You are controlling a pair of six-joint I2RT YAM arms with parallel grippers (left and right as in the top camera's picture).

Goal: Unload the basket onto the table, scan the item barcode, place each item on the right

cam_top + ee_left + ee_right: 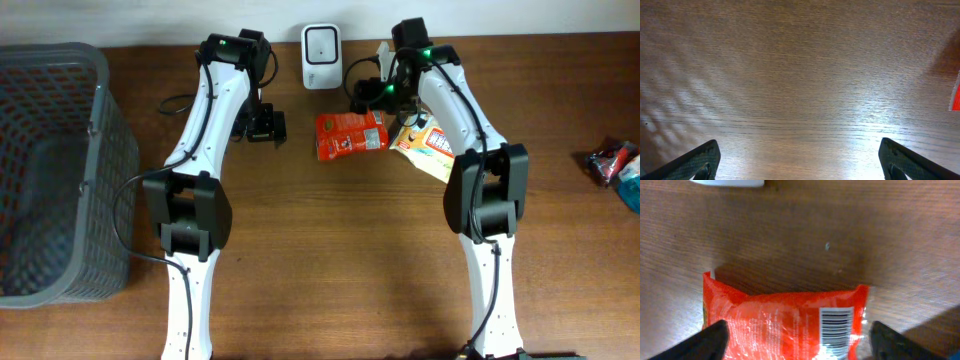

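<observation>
— How was the red packet (350, 135) expected to handle?

— It was judged to be light and soft: a glossy film pouch, likely to be slippery and to crumple if it was squeezed hard. Nothing fragile could be made out, though what was inside could not be told.

— Where was it best taken hold of?

— Across its short sides, it was thought, so that the printed face was left uncovered. The right gripper (799, 342) was seen poised over it for just such a hold, with one finger to the left of the pouch and one to the right. The jaws were spread wide and nothing was grasped. Whether the pads were touching the film could not be told.

— And the other arm?

— The left gripper (799, 167) was held fully released over bare table (320, 250), well to the left of the packet, with nothing between its fingers.

— Where was the packet lying?

— It was laid flat at the far middle of the table, just on the near side of the white scanner (320, 43). A yellow packet (432, 155) was lying just to its right.

— How did it look?

— Bright red and shiny, with a crimped seal along each short side. A white barcode (836, 325) was shown face up towards its right end, and fine print was seen beside it, too small to be read.
</observation>
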